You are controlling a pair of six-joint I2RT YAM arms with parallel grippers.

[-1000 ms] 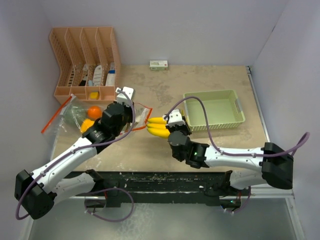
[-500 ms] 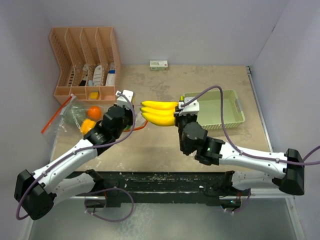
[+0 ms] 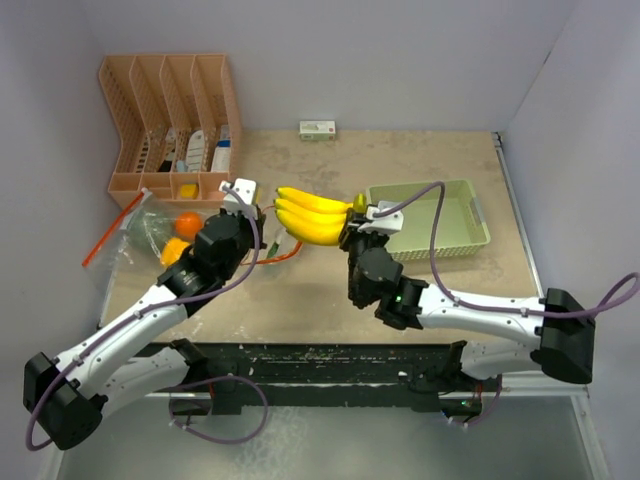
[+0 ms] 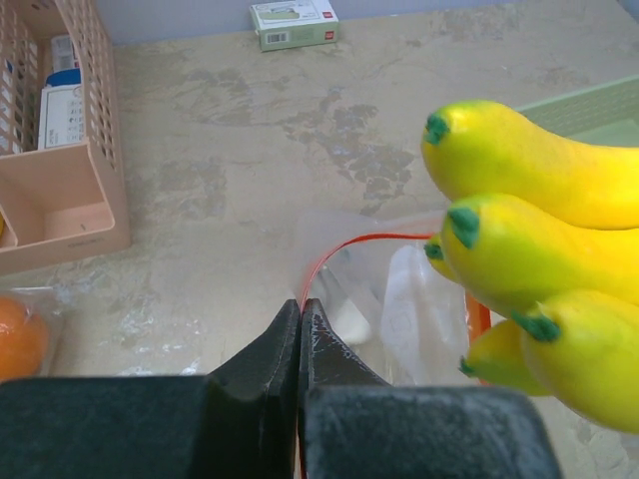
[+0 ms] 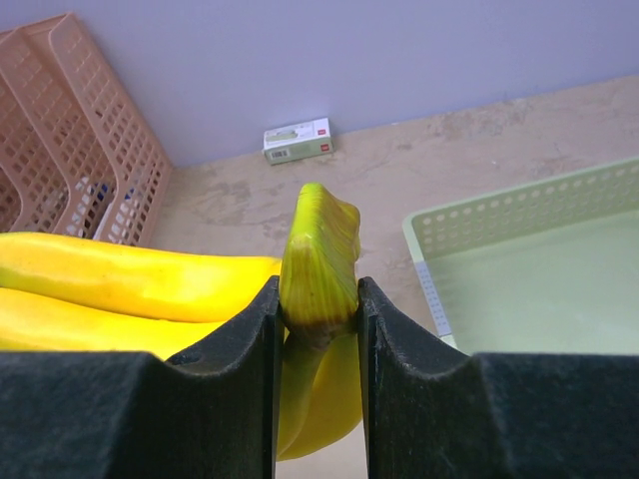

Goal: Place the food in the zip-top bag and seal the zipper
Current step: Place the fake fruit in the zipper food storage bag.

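Observation:
My right gripper (image 3: pixel 355 212) is shut on the green stem (image 5: pixel 318 261) of a bunch of yellow bananas (image 3: pixel 312 216) and holds it above the table, tips pointing left. The tips also show in the left wrist view (image 4: pixel 529 230). My left gripper (image 3: pixel 262 232) is shut on the red zipper edge (image 4: pixel 324 259) of the clear zip-top bag (image 3: pixel 150 232), holding its mouth up just left of and below the banana tips. Inside a separate bag to the left lie an orange (image 3: pixel 188 224), another orange piece (image 3: pixel 174 250) and a green piece (image 3: pixel 155 228).
A pale green tray (image 3: pixel 470 236) stands right of the bananas. A peach slotted organizer (image 3: pixel 170 125) with small items stands at the back left. A small white-and-green box (image 3: pixel 317 129) lies by the back wall.
My right gripper raised the bananas higher above the table. My left gripper shifted slightly, still holding the bag edge.

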